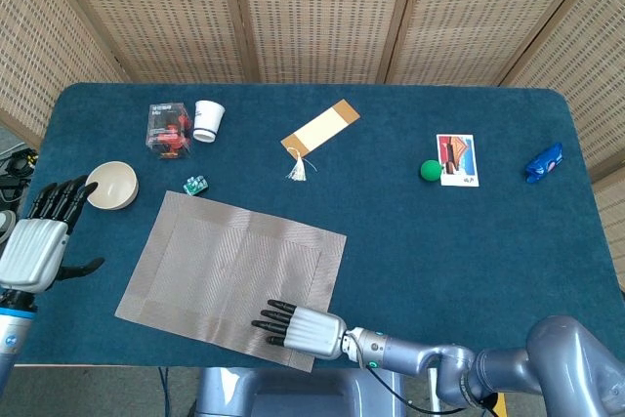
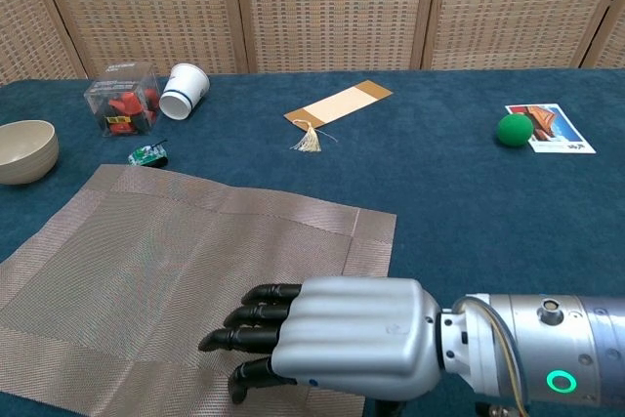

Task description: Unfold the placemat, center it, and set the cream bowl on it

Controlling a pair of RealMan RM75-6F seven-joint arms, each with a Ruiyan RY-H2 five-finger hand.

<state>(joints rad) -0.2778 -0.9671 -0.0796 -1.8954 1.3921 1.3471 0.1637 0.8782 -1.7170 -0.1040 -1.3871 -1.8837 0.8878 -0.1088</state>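
The woven grey placemat (image 1: 234,275) (image 2: 176,261) lies unfolded and flat on the blue table, toward the front left. My right hand (image 1: 298,327) (image 2: 332,339) rests on its near right corner, palm down, with dark fingers stretched out and nothing held. The cream bowl (image 1: 112,185) (image 2: 24,150) sits upright on the table left of the mat. My left hand (image 1: 44,231) hovers just left of the bowl with fingers spread and apart from it; the chest view does not show this hand.
At the back left stand a clear box of red pieces (image 1: 169,128) and a tipped white cup (image 1: 207,120). A small green clip (image 1: 196,184), a tasselled bookmark (image 1: 318,130), a green ball (image 1: 430,170), a picture card (image 1: 457,159) and a blue object (image 1: 544,162) lie around.
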